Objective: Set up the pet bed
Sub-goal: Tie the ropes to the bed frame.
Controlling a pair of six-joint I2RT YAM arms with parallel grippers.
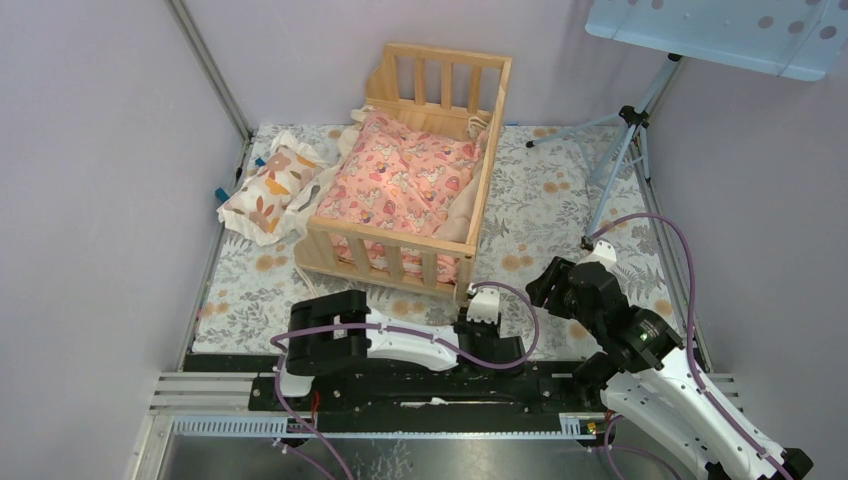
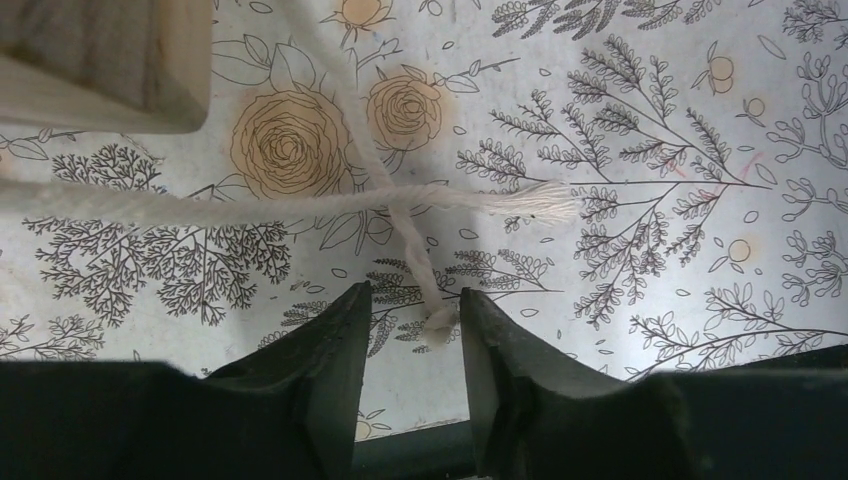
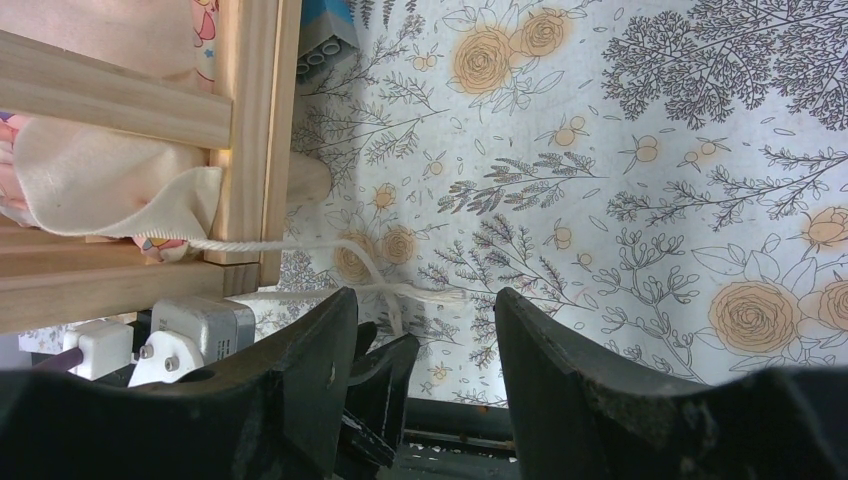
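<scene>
The pet bed (image 1: 385,237), a light wood crib frame, stands at the back of the floral mat with a pink cushion (image 1: 400,180) inside it. A small leaf-print pillow (image 1: 270,190) lies on the mat to its left. Two white cords cross on the mat by the bed's front right post (image 2: 100,60). My left gripper (image 2: 413,300) sits low over them, jaws apart. The knotted end of one cord (image 2: 420,270) lies between the jaws, against the right finger. My right gripper (image 3: 425,300) hovers just to the right, open and empty, facing the post (image 3: 250,130).
A tripod (image 1: 625,140) stands at the back right under a pale blue panel (image 1: 720,30). Walls close in the mat on three sides. A metal rail (image 1: 400,405) runs along the near edge. Small blue pieces (image 1: 222,193) lie by the left wall.
</scene>
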